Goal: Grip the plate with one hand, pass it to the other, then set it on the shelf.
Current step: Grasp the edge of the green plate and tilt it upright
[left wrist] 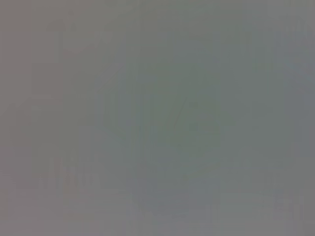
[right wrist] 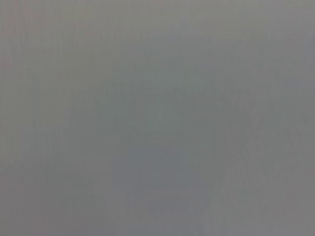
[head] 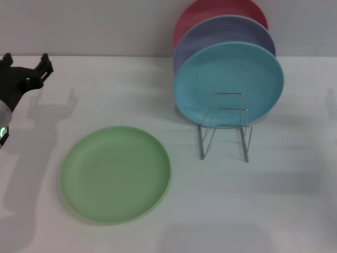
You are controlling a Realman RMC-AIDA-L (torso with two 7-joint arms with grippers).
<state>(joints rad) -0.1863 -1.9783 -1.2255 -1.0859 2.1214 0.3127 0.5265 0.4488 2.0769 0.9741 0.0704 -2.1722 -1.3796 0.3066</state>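
A light green plate (head: 115, 174) lies flat on the white table (head: 295, 200), left of the wire rack (head: 225, 126); the left gripper (head: 26, 64) hovers apart, jaws spread, empty.

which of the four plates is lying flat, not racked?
The light green plate, flat on the table in front. The turquoise plate, lavender plate and red plate stand upright at the wire rack.

- A white table (head: 274, 200) is carrying everything.
- The light green plate (head: 115, 174) is lying flat on it, near the front left.
- The chrome wire shelf (head: 225, 129) is standing on it to the right, holding turquoise (head: 228, 84), lavender (head: 221, 31) and red (head: 210, 13) plates upright.
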